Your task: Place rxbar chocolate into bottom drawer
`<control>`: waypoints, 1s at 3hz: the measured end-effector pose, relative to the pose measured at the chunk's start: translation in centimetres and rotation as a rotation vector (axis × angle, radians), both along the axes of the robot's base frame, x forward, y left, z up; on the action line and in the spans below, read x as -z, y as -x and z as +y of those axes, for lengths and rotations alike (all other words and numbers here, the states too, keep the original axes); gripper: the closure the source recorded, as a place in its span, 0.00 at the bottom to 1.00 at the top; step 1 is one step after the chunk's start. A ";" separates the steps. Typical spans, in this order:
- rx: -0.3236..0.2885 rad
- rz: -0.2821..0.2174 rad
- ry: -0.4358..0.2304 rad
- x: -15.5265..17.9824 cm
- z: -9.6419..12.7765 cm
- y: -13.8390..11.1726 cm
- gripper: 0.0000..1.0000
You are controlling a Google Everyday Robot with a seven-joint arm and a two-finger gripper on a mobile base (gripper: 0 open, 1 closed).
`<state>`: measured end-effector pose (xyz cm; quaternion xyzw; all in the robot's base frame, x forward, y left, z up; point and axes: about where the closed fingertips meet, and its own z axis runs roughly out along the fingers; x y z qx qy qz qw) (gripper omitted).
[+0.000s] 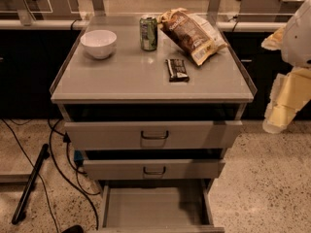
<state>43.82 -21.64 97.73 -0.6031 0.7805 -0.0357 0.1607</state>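
The rxbar chocolate [177, 70], a small flat dark bar with pale lettering, lies on the grey cabinet top [121, 76], right of centre. The bottom drawer [154, 207] is pulled out at the foot of the cabinet, showing a flat grey floor with nothing in it. My gripper [281, 111] hangs at the right edge of the view, off the cabinet's right side and well right of the bar, with pale yellowish fingers pointing down-left. It holds nothing that shows.
A white bowl [98, 43], a green can [148, 32] and a crinkled brown-and-yellow chip bag [192, 33] stand at the back of the top. The two upper drawers [154, 134] stick out slightly. Black cables [58, 164] and a dark bar lie on the floor at left.
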 end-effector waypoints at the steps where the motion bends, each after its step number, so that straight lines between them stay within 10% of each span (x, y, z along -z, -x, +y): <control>1: 0.000 -0.001 -0.001 0.0 0.0 0.0 0.00; 3: 0.044 -0.037 -0.061 0.2 1.3 -4.2 0.00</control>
